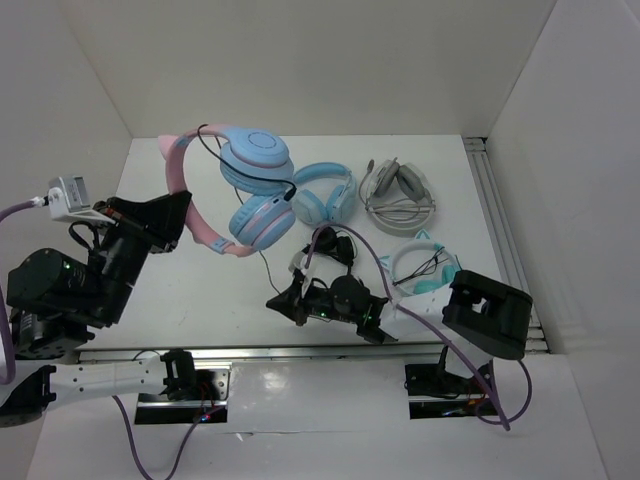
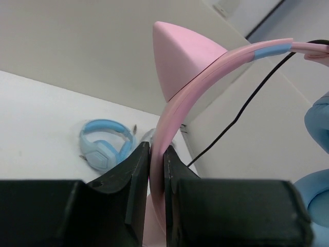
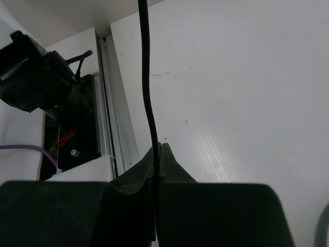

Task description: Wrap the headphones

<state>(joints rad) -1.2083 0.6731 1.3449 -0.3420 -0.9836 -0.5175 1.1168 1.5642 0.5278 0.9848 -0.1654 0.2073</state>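
The left tool (image 1: 183, 218) is gripping the pink headband (image 1: 175, 170) of the headphones (image 1: 255, 185) and holding them up off the table (image 1: 200, 290), over its left rear part. In the left wrist view this tool (image 2: 156, 152) is pressing its two jaws against either side of the headband (image 2: 177, 110), closed as far as the band is letting them. One cat ear (image 2: 177, 56) is sticking up just beyond the grip. The two blue cups (image 1: 258, 160) are hanging out to the right of the headband, one behind the other in the top view.

The thin black cable (image 1: 250, 178) is looping across the rear cup and then trailing down toward the near edge of the table, where the right tool (image 1: 285, 303) is pinching it. In the right wrist view the jaws of that tool (image 3: 158, 150) are meeting fully on the cable (image 3: 146, 77), which is running straight away from them above the white table (image 3: 241, 77).

Four other pairs are lying on the table. A blue pair (image 1: 326, 194) is sitting just right of the held cups, and it is also showing small in the left wrist view (image 2: 105, 145). A grey pair (image 1: 398, 188) is lying further right. A teal pair (image 1: 425, 268) is lying nearer the front, beside the right arm.
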